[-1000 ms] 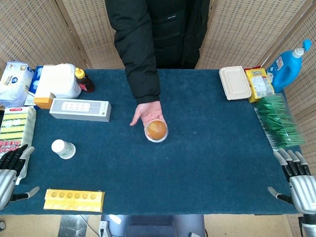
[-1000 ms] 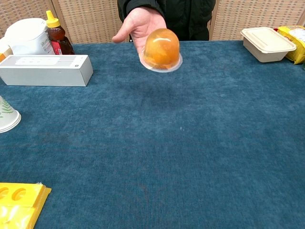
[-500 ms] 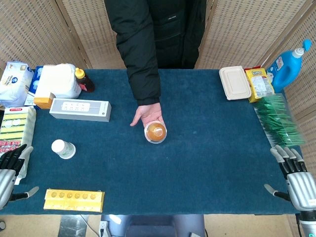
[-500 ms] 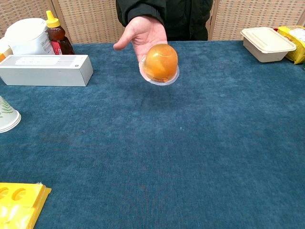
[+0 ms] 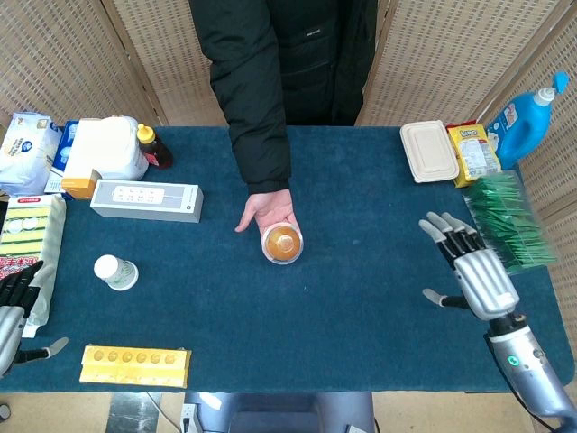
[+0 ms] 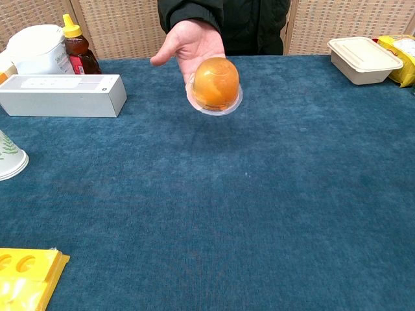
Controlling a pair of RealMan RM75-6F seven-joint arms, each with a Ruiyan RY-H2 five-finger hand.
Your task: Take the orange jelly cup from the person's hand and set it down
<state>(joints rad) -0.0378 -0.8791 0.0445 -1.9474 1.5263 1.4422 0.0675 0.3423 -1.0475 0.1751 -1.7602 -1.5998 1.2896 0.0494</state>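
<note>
An orange jelly cup (image 5: 282,243) (image 6: 215,85) lies dome-up on the person's open palm (image 5: 263,213) (image 6: 190,39), held above the middle of the blue table (image 5: 361,298). My right hand (image 5: 475,271) hovers over the table's right side with its fingers spread and nothing in it, well to the right of the cup. Only part of my left hand (image 5: 16,307) shows at the left edge of the head view, off the table's front left corner, empty with fingers apart. Neither hand appears in the chest view.
A grey box (image 5: 147,200) (image 6: 61,95), a white paper cup (image 5: 115,271) and a yellow tray (image 5: 135,365) lie on the left. A lidded container (image 5: 428,152), snack bag (image 5: 475,152), blue bottle (image 5: 523,117) and green packets (image 5: 509,221) crowd the right side.
My right hand has swung up from the front right corner and in over the table toward the cup. The person's hand with the cup shifted only slightly. My left hand barely moved.
</note>
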